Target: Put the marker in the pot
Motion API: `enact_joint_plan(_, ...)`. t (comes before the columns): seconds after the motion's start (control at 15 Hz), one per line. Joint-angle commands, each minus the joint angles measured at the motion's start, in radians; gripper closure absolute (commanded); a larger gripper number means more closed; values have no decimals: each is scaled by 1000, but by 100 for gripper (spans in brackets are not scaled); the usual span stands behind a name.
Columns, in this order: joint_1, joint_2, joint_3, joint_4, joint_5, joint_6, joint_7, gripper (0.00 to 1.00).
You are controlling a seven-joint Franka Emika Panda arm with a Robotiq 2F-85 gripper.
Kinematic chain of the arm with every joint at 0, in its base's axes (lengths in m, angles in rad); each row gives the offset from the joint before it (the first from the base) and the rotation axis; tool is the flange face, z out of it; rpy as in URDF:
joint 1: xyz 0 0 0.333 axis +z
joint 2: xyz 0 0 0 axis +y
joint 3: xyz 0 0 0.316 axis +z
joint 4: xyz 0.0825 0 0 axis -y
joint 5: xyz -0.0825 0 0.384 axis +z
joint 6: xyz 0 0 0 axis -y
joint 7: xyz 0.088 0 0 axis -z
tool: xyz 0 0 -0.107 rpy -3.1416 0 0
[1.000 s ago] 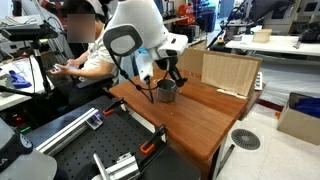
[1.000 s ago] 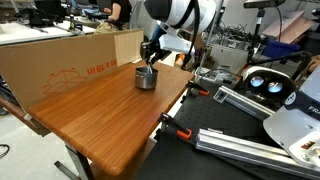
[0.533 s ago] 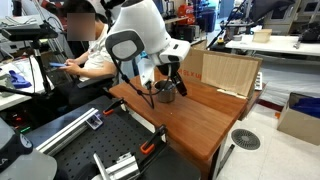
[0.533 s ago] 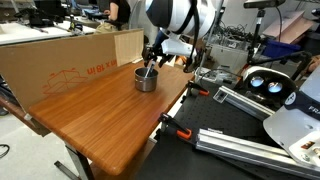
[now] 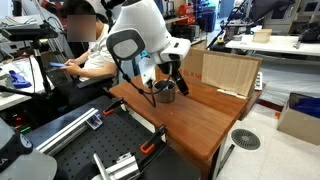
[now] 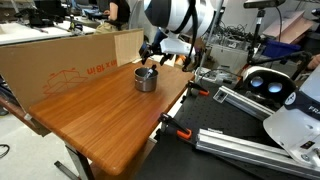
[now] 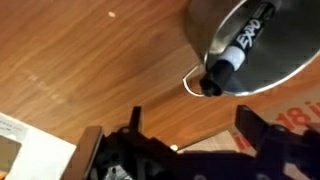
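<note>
You've moved the end effector (image 7: 191, 114) slightly sideways from the pot (image 7: 290, 55), jaws apart and empty, with the marker (image 7: 237, 48) resting inside against its rim.

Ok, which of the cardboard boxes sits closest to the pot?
The large tan box standing against the table right behind the pot; the small one sits far back, another on the floor.

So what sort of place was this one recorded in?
Most likely a robotics lab or workshop: a wooden workbench with clamps and aluminium rails beside it, a large cardboard box behind, and a person seated at a cluttered desk.
</note>
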Motion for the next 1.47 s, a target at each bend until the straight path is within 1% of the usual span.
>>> enact_joint_plan(0.0,2,-31,3,8,13,-25,14,0)
enact_joint_plan(0.2,-57,-99,70,7,-2,-42,44,0)
enact_joint_plan(0.27,-87,-135,104,5,-10,-61,56,0)
enact_joint_plan(0.33,-116,-169,138,4,-15,-84,67,0)
enact_joint_plan(0.4,-133,-205,151,1,-14,-143,62,0)
enact_joint_plan(0.47,-126,-231,134,-6,-3,-214,43,0)
enact_joint_plan(0.53,-88,-170,117,25,-1,-111,47,0)
enact_joint_plan(0.6,-97,-197,117,17,-1,-160,47,0)
enact_joint_plan(0.73,-107,-216,117,3,-1,-189,47,0)
enact_joint_plan(1.4,-107,-216,118,-2,-1,-193,47,0)
